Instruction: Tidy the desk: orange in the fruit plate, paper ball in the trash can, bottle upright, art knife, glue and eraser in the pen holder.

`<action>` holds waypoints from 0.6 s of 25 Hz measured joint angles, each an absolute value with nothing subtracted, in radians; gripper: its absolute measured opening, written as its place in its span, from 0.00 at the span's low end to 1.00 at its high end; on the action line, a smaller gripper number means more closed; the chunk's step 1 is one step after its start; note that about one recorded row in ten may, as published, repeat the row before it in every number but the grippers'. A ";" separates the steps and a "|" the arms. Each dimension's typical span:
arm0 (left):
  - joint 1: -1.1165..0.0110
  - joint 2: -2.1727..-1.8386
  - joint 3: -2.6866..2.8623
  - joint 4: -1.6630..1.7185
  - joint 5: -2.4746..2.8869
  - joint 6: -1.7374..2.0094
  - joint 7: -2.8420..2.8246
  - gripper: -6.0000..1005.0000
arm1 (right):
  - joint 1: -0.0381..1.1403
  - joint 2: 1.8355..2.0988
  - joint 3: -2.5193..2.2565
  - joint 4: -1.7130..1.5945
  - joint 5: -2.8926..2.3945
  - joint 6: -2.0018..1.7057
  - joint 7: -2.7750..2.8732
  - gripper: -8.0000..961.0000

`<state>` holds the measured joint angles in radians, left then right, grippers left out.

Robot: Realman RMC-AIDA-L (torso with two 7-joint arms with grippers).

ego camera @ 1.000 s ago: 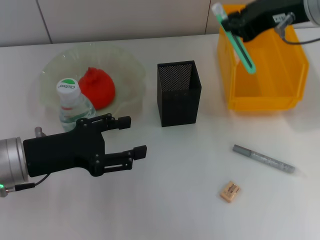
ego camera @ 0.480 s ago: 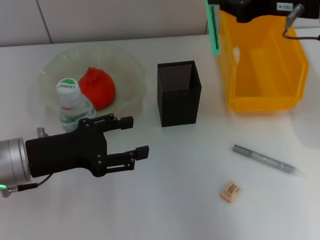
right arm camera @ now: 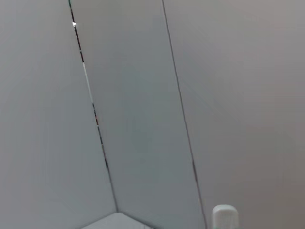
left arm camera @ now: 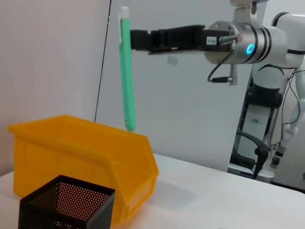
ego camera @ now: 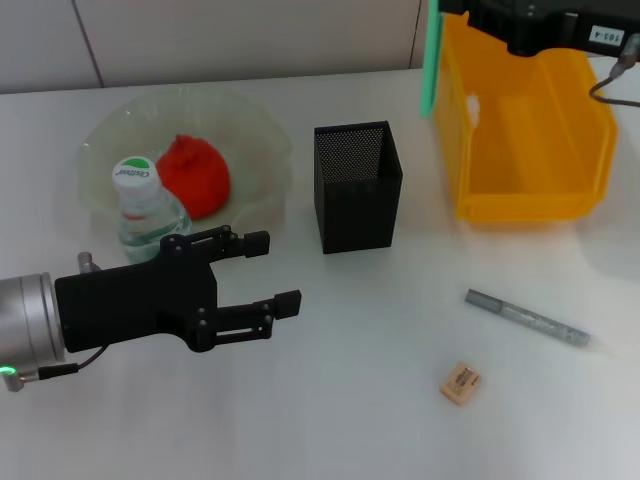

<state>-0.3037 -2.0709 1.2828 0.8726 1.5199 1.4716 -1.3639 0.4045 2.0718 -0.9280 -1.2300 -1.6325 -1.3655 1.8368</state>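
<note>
My right gripper (ego camera: 445, 10) is high at the back, shut on the mint-green art knife (ego camera: 430, 60), which hangs upright by the left wall of the yellow trash can (ego camera: 530, 190). The left wrist view shows the art knife (left arm camera: 126, 71) in the right gripper (left arm camera: 137, 40), above and behind the pen holder (left arm camera: 66, 205). The black mesh pen holder (ego camera: 358, 190) stands mid-desk. My left gripper (ego camera: 274, 268) hovers open, low at the front left. The orange (ego camera: 195, 175) lies in the fruit plate (ego camera: 250, 130), with the bottle (ego camera: 140, 205) upright at its near rim. Glue (ego camera: 530, 320) and eraser (ego camera: 460, 383) lie front right. A white patch inside the bin may be the paper ball.
The white desk (ego camera: 350, 400) stretches between my left gripper and the glue. A wall rises right behind the desk. In the left wrist view the trash can (left arm camera: 86, 157) stands behind the pen holder. The right wrist view shows wall and the art knife's white end (right arm camera: 225, 217).
The right arm has swung the art knife from a tilt over the trash can to upright, shifting it left to the bin's left wall. My left gripper has crept slightly right.
</note>
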 joint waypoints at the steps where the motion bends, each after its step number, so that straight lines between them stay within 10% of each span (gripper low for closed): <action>1: -0.304 -2.071 1.283 0.873 1.520 1.472 -1.364 0.79 | 0.414 2.067 -0.926 -1.206 -1.635 -1.372 1.832 0.12; 15: -0.308 -2.072 1.284 0.849 1.520 1.474 -1.351 0.79 | 0.551 2.054 -0.928 -0.984 -1.735 -1.342 1.737 0.17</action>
<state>-0.3082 -2.0724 1.2839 0.8487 1.5201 1.4741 -1.3506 0.5514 2.0544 -0.9278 -0.9841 -1.7350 -1.3418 1.7375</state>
